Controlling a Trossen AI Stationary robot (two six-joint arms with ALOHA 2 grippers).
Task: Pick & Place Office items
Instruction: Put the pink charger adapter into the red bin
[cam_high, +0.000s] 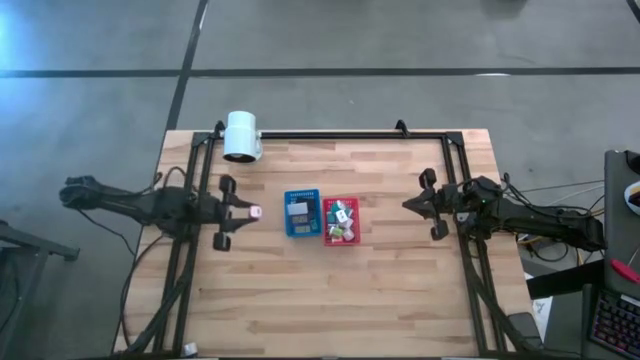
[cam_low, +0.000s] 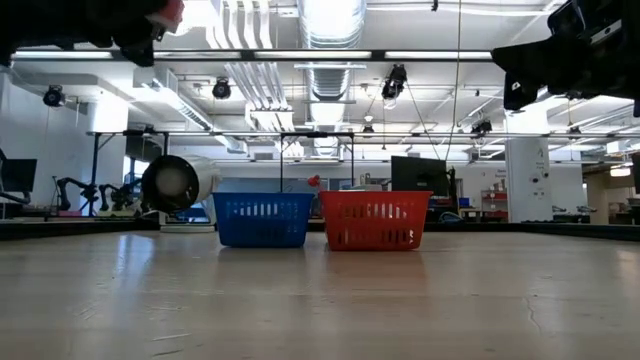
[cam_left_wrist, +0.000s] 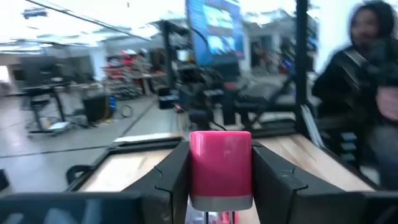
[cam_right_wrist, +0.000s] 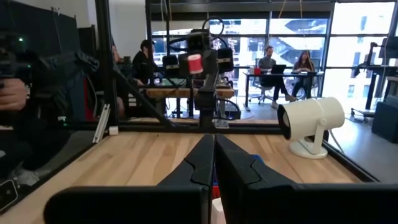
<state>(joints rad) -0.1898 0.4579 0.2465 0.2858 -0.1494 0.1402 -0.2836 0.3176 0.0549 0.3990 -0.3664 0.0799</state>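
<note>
A pink cube (cam_left_wrist: 220, 163) sits between the fingers of my left gripper (cam_high: 248, 212), which is shut on it above the table's left part, left of the trays. The right wrist view shows the same cube (cam_right_wrist: 195, 63) far off, raised well above the tabletop. Other small office items lie in the blue tray (cam_high: 301, 228) and the red tray (cam_high: 352, 205) at the table's middle. My right gripper (cam_high: 408, 205) hangs shut and empty to the right of the red tray, with its fingers (cam_right_wrist: 213, 158) closed together. My left gripper pinches the pink cube by two opposite sides (cam_left_wrist: 194, 168) between its two fingers (cam_left_wrist: 171, 180). The fingers lie about level and point toward the table's right edge. The cube is lifted clear of the table and sits upright, its front face sticking out past the fingertips.
A big white cylinder (cam_high: 242, 136) on a stand is at the table's far left. A dark frame (cam_high: 350, 134) runs along the far edge and down both sides. People sit beyond the table (cam_right_wrist: 268, 62). Bare wood (cam_high: 330, 300) lies near the front edge.
</note>
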